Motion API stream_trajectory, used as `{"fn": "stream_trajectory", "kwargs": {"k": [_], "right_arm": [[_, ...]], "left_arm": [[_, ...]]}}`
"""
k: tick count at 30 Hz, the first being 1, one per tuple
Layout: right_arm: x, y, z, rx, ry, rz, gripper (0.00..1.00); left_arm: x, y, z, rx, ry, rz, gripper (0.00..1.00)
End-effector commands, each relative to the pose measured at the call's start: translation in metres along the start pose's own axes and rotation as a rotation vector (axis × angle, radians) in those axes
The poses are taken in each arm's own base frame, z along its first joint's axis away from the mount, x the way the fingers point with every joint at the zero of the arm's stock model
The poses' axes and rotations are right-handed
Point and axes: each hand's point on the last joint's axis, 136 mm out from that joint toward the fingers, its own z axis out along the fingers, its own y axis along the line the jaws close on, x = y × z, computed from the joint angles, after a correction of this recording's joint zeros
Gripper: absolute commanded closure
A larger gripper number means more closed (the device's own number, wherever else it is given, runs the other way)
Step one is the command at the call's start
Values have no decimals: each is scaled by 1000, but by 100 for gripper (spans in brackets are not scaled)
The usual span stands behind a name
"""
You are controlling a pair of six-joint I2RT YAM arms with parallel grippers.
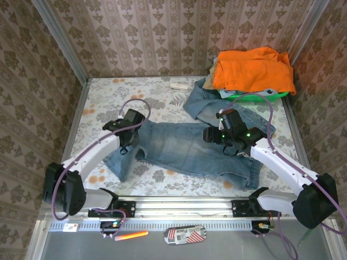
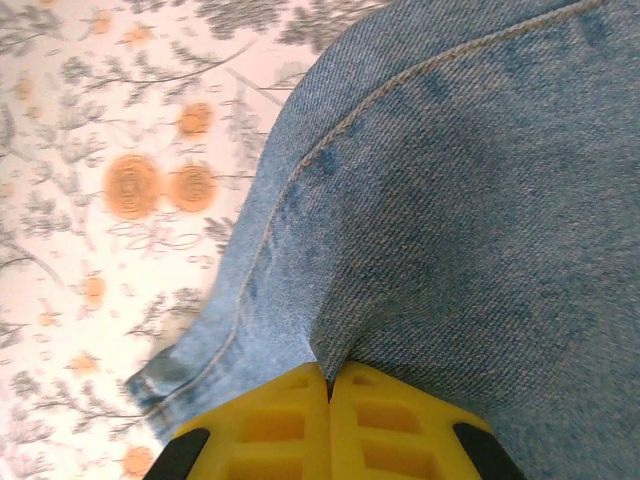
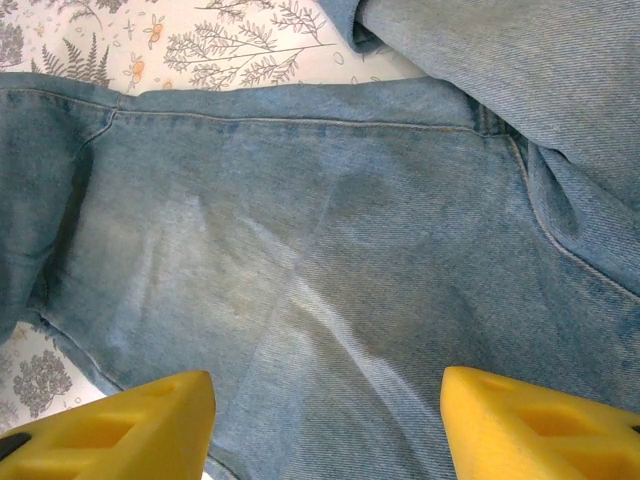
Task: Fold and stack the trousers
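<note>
1. Laid out across the middle of the floral-print table: the trousers, faded blue denim with paler worn patches, stretching from left to right in the top view.
2. Clamped shut on the left end of the trousers: the left hand, yellow fingers pressed together with a ridge of denim pinched at their tips, just beside a stitched seam.
3. From the left wrist: cloth puckered at the pinch, with a hemmed corner lying just beside it on the table's orange-flower print.
4. Poised over the right half of the trousers: the right hand, open, its two yellow fingers well apart above pale, creased denim; contact with the cloth impossible to tell.
5. Overlapping the far right of the trousers: a second stretch of blue denim, reaching back toward a green basket.
6. Heaped over that basket in the far right corner: a bright orange garment.
7. Resting near the table's back edge, apart from the clothes: a small white object, too small to identify.
8. Lying at the near edge between the arm bases: an orange stick-shaped item and a printed card.
</note>
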Motion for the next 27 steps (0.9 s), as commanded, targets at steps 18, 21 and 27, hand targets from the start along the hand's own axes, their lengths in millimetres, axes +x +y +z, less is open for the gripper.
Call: {"fn": "stream_trajectory", "kwargs": {"k": [18,21,27], "right_arm": [[16,2,0,-36,36,6,34],[24,-5,-2,-9,57,0,33],[33,-4,6,-31,79,20,33]], "left_arm": [[-98,85,18,-313,8,42,8],[-95,73,0,-190,-51,-59,0],[-38,106,-20,-13,-112,-433,2]]}}
